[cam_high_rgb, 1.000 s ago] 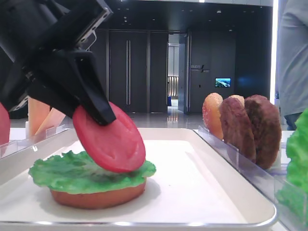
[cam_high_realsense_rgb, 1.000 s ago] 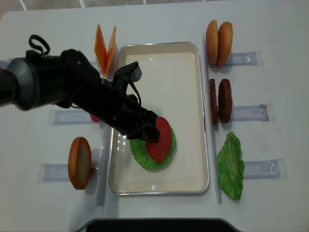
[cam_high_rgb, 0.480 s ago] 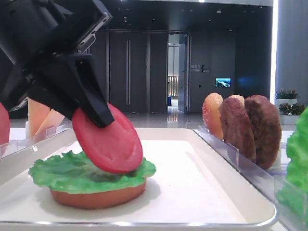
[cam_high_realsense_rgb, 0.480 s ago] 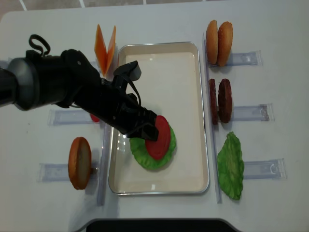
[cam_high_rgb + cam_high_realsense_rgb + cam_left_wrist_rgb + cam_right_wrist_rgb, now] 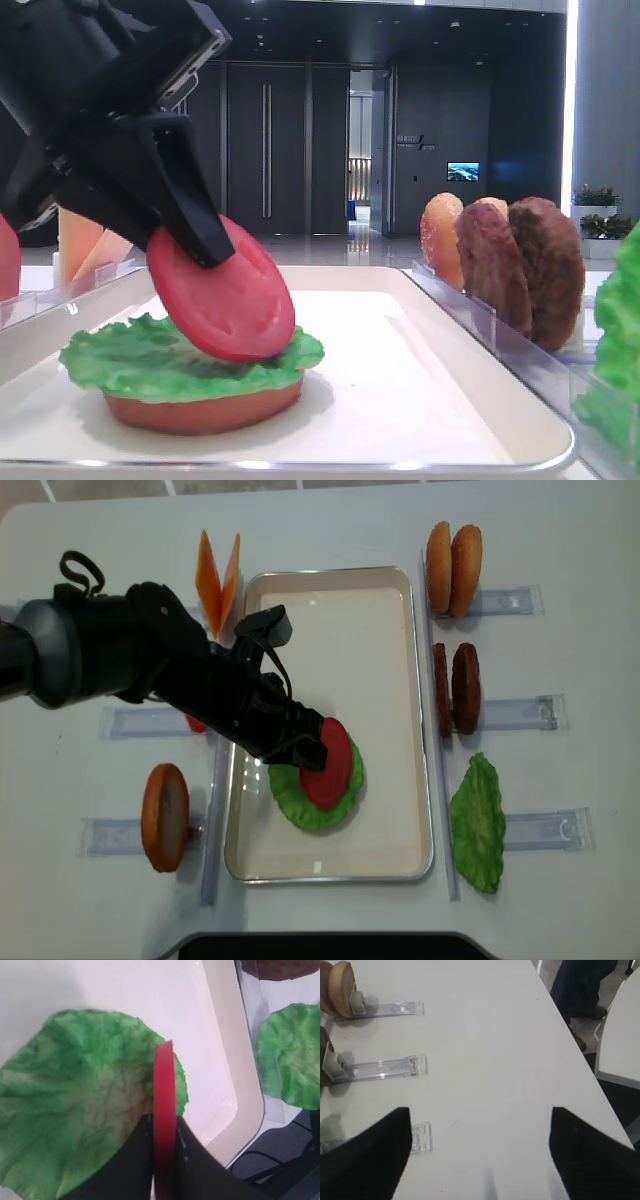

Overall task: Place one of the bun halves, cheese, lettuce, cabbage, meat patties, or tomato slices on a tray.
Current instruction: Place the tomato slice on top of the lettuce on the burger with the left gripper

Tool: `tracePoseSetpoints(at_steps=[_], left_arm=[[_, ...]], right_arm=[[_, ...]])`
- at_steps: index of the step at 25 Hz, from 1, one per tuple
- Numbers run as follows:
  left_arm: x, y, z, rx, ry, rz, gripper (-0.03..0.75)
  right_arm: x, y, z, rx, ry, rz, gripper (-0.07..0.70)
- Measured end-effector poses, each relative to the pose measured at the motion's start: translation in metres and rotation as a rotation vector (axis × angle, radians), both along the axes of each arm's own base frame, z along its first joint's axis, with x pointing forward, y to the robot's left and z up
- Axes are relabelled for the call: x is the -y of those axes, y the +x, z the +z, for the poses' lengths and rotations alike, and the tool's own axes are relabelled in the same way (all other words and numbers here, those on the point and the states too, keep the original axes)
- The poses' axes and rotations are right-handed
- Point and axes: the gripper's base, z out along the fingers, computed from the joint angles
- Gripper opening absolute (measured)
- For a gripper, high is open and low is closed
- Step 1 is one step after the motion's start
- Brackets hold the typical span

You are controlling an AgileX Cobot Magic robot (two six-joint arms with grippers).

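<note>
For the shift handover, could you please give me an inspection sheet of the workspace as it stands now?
Surface: white table, marks nothing seen.
Job's things: tomato slice tilted, lower edge on lettuce over bun half in tray; patties, buns, cheese, spare lettuce leaf in holders outside.
Clutter: nothing seen.
Grippers: left gripper shut on tomato slice; right gripper open, empty.
Cables: black loop on left arm.
Surroundings: dark hall, doors.
</note>
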Motion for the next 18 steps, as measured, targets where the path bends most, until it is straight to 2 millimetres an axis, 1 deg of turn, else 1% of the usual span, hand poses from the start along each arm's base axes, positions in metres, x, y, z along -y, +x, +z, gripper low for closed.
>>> tracePoseSetpoints(at_steps=[12, 15, 18], left_arm=[[-0.0032, -0.0007, -0.0023, -0.027, 0.041, 0.025, 0.059], [-0.0038, -0.0009, -0.0027, -0.03, 0.049, 0.027, 0.109], [-0.0047, -0.0011, -0.0033, -0.034, 0.061, 0.029, 0.204]], right_arm=[[0.0, 0.0, 0.0, 0.0, 0.0, 0.0, 0.539], [0.0, 0.0, 0.0, 0.0, 0.0, 0.0, 0.539], [0.0, 0.0, 0.0, 0.0, 0.0, 0.0, 0.539]])
